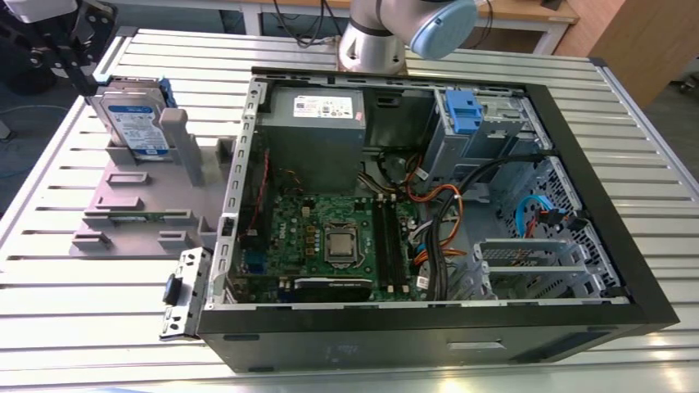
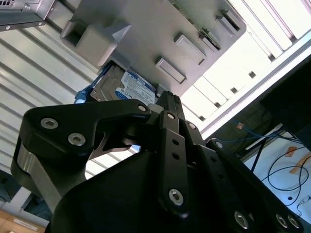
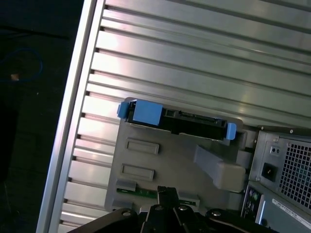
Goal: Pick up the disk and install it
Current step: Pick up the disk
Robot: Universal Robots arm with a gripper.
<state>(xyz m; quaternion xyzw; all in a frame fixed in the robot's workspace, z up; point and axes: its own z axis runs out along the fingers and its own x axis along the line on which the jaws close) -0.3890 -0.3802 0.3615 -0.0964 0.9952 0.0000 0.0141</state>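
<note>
The disk point(image 1: 133, 123) stands on edge in the grey plastic stand point(image 1: 142, 205) at the exterior view's left. It is a silver drive with a white-and-blue label in a blue bracket. My black gripper point(image 1: 80, 80) hangs just above and beyond the disk's far end, apart from it. In the first wrist view the disk's point(image 3: 194, 124) top edge lies along the stand's point(image 3: 170, 165) rim, ahead of the gripper point(image 3: 166, 190). The second wrist view has the disk's label point(image 2: 131, 87) just past the gripper point(image 2: 167, 99). The fingers sit together with nothing between them.
An open computer case point(image 1: 611, 246) fills the middle of the slatted metal table point(image 1: 65, 327). Inside are a grey power supply point(image 1: 314, 110), a blue-tabbed drive cage point(image 1: 470, 123), a motherboard point(image 1: 327, 237) and cables. The arm's base point(image 1: 377, 37) stands behind the case.
</note>
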